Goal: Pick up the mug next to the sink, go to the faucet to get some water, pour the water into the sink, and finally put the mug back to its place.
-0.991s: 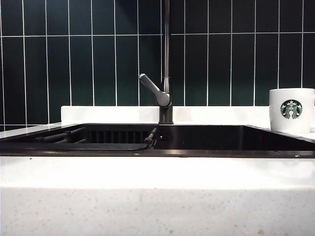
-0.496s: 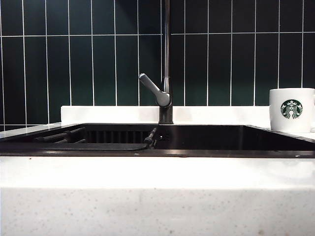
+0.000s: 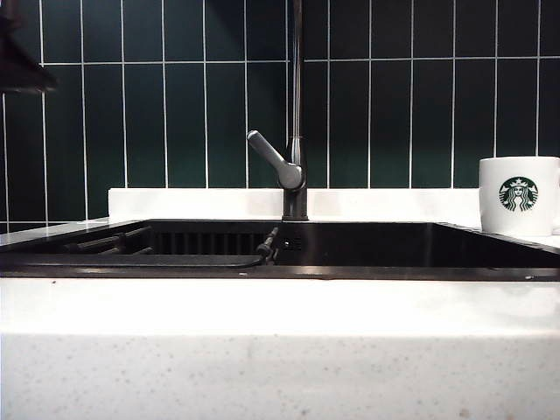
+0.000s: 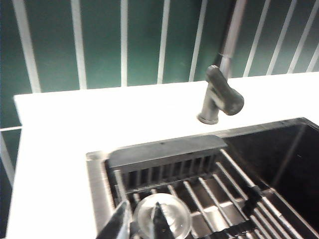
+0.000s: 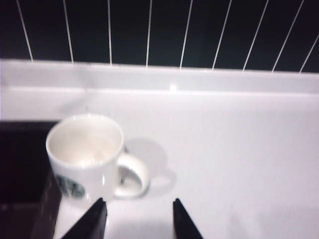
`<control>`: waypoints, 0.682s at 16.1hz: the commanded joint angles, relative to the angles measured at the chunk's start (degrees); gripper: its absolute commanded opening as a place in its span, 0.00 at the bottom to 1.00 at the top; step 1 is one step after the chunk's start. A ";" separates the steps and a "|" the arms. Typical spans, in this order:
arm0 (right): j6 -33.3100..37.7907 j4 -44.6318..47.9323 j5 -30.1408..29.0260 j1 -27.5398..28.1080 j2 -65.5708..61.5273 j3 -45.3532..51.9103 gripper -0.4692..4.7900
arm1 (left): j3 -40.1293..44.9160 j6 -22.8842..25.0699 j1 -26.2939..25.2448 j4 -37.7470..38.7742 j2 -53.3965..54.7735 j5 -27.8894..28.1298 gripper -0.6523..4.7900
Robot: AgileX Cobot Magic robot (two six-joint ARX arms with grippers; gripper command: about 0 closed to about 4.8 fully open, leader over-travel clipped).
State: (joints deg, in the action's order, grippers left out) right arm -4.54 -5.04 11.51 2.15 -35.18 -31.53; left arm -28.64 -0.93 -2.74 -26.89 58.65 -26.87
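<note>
The white mug (image 3: 518, 195) with its green logo stands upright on the counter to the right of the black sink (image 3: 350, 273). The faucet (image 3: 296, 166) rises behind the sink's middle, its grey lever angled left. In the right wrist view the mug (image 5: 88, 154) looks empty, its handle (image 5: 135, 178) facing my right gripper (image 5: 138, 205), which is open just short of the handle, nothing between its fingers. My left gripper (image 4: 140, 220) hangs open over the sink's left end (image 4: 97, 184), with the faucet (image 4: 219, 97) beyond it. Only my left gripper's fingers show in the exterior view.
A dark rack (image 4: 209, 181) with bars lies in the sink's left part, and a round shiny object (image 4: 172, 214) sits on it under my left gripper. White speckled countertop (image 3: 280, 306) frames the sink. Dark green tiled wall (image 3: 157, 105) stands behind. A dark arm part (image 3: 19, 66) shows at top left.
A dark part of the left arm has come into the top left corner of the exterior view. Mug, faucet and sink have not moved.
</note>
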 commanded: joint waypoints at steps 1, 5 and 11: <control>0.07 2.23 0.24 0.09 -3.85 -0.39 0.44 | -2.54 0.09 0.20 -2.08 4.28 -2.08 0.23; 3.26 4.90 2.12 0.13 -15.93 -0.15 0.63 | -4.59 0.46 0.98 -5.51 11.85 -2.95 0.23; 9.27 19.43 2.49 1.25 -26.43 2.89 0.63 | -7.13 0.17 1.44 -11.37 16.33 -3.37 0.23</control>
State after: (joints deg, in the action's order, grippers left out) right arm 3.53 10.11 13.98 3.29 -60.82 -28.67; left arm -35.16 -0.80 -1.34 -37.50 74.74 -29.50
